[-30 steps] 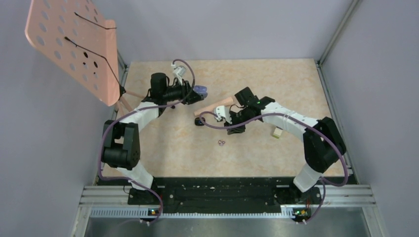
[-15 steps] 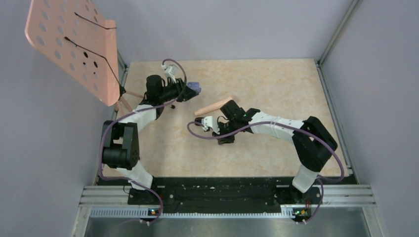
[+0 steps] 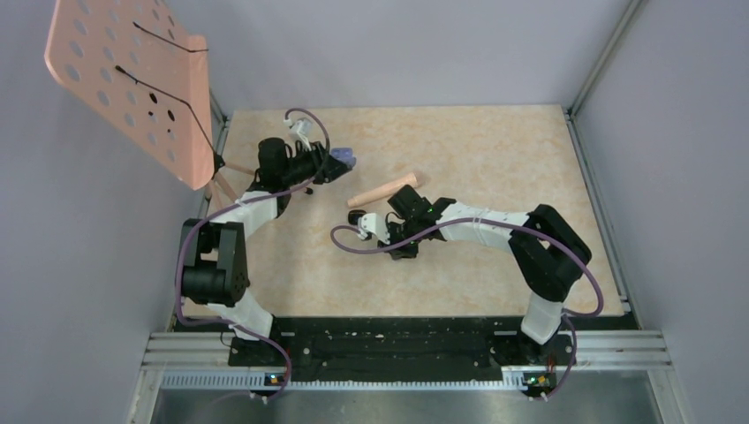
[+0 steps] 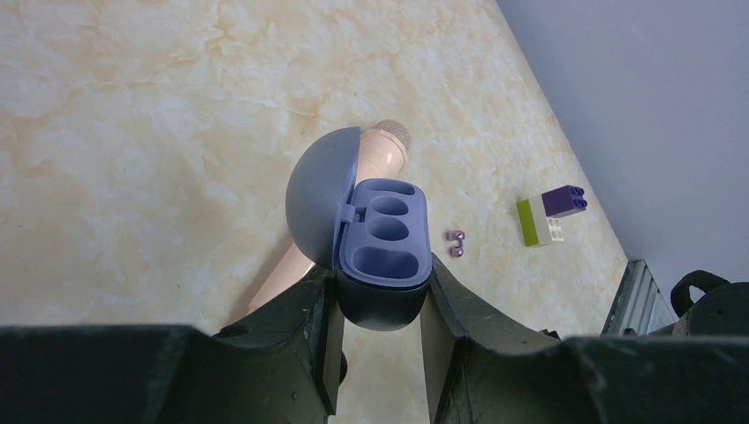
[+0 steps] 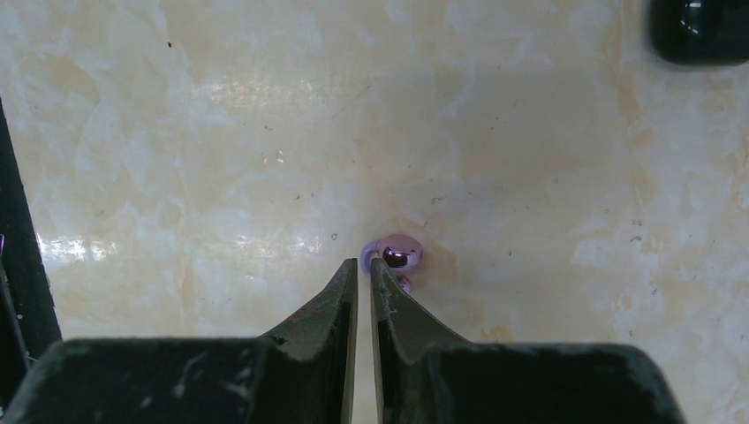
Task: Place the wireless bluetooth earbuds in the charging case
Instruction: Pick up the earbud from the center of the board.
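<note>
The blue-purple charging case (image 4: 382, 256) has its lid swung open and its wells empty. My left gripper (image 4: 381, 276) is shut on the case's base and holds it above the table at the back left (image 3: 346, 160). Two glossy pinkish-purple earbuds (image 5: 398, 251) lie together on the table; the left wrist view shows them beyond the case (image 4: 457, 243). My right gripper (image 5: 364, 263) is down at them with its jaws nearly together, its tips pinching the lilac edge of the upper earbud. The second earbud (image 5: 404, 283) lies against the right finger. In the top view my right gripper (image 3: 404, 249) hides both.
A peach-pink microphone lies between the arms, behind the case in the left wrist view (image 4: 382, 148). A green, white and purple block (image 4: 552, 215) sits past the earbuds. A glossy black rounded thing (image 5: 702, 31) lies near my right gripper. A pink perforated board (image 3: 132, 79) stands at the far left.
My right arm swung left and down over the pink earbuds, and its jaws narrowed at them. The left arm carried the case a little left and back.
</note>
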Controlling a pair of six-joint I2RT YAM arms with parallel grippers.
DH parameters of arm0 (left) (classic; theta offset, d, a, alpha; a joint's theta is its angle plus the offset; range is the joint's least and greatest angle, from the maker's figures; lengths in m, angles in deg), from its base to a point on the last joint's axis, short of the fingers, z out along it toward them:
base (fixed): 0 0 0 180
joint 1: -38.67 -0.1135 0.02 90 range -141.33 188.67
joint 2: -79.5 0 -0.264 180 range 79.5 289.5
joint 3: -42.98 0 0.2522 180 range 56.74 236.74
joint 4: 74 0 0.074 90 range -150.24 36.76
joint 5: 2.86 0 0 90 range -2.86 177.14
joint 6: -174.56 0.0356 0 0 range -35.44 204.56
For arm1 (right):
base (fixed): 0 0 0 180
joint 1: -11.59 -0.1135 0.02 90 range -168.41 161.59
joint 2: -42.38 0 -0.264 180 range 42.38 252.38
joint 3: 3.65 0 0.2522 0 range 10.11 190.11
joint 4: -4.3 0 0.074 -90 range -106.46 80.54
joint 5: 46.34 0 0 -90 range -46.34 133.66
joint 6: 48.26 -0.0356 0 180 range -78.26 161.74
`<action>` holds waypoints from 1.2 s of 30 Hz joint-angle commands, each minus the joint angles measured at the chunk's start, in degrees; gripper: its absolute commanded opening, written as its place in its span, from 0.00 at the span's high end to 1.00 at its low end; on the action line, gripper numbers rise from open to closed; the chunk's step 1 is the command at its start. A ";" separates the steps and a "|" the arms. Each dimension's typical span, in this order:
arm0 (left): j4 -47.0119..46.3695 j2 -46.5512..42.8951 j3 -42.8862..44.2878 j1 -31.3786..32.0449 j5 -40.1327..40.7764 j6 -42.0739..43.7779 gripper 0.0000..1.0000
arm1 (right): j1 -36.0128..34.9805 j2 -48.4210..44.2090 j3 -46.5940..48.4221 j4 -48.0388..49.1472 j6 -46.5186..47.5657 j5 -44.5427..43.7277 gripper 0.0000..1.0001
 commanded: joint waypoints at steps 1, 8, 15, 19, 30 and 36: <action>-3.03 -2.55 -0.14 -0.47 -0.07 -0.27 1.00 | -0.78 0.87 -0.53 0.49 1.50 0.26 0.90; -3.03 -2.64 -0.53 -0.48 -0.17 -0.20 1.00 | -1.29 2.43 -0.73 -0.07 0.66 -0.24 0.82; -2.95 -2.88 -0.67 -0.48 -0.13 -0.27 1.00 | -2.24 3.18 -1.74 1.61 -0.47 -3.00 0.80; -2.90 -2.87 -0.66 -0.48 -0.24 -0.33 1.00 | -2.72 2.90 -2.67 4.18 -2.08 -5.92 0.96; -9.88 1.19 -1.19 -0.31 -14.89 6.89 1.00 | 8.91 -3.34 18.47 -24.50 4.10 15.40 1.00; -14.69 4.95 0.52 0.35 -30.97 11.92 1.00 | 15.65 2.04 38.29 -48.00 11.32 23.71 1.00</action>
